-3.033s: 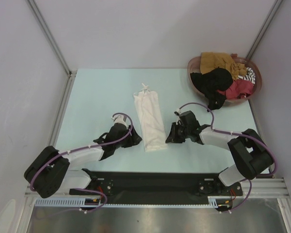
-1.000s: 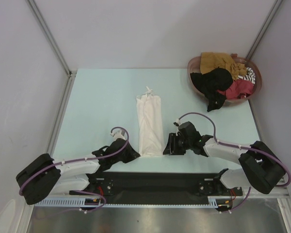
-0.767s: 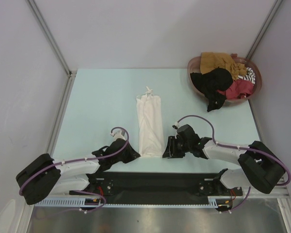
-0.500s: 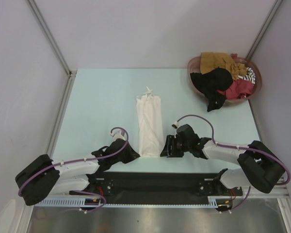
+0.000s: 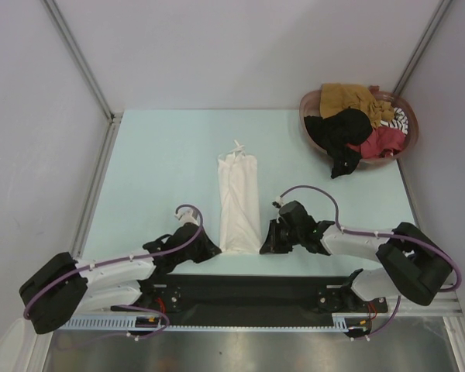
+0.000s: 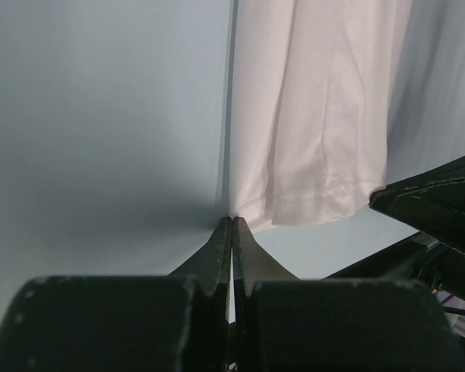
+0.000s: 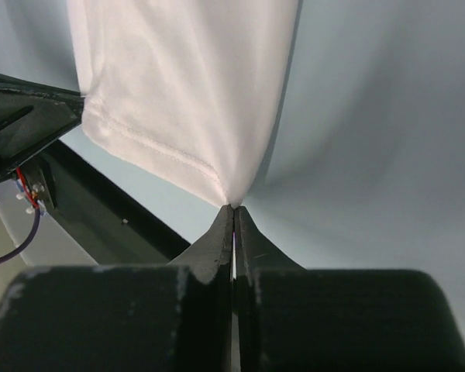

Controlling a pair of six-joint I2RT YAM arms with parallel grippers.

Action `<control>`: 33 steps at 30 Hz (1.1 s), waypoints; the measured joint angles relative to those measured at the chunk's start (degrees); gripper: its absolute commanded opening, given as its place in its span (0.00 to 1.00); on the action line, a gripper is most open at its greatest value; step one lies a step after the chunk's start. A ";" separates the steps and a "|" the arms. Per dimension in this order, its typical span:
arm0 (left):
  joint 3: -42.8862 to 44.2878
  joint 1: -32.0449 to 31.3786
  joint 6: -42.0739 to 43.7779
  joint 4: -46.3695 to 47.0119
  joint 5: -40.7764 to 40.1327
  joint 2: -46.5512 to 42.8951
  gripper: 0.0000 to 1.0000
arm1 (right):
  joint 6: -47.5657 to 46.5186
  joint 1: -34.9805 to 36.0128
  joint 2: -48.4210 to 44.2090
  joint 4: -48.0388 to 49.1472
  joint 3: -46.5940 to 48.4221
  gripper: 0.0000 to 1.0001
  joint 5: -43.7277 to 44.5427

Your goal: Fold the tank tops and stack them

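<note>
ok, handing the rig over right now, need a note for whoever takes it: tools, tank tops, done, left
Left tool: shut on the near left corner of the white tank top.
Right tool: shut on its near right corner.
The top lies as a long narrow strip on the table, hem toward the arms.
Other tank tops are heaped in the basket, far right.
Done: white top looks folded lengthwise.
Left: fold it across, then fold and stack the rest.

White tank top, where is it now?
In the top view, the white tank top lies on the table as a long strip, its near corners pinched by the left pincer and right pincer, with the basket at the back right.
</note>
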 measured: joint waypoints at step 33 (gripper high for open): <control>22.93 12.52 10.60 -19.80 -0.90 4.66 0.04 | -7.28 -9.70 5.42 -12.48 22.97 0.00 -3.17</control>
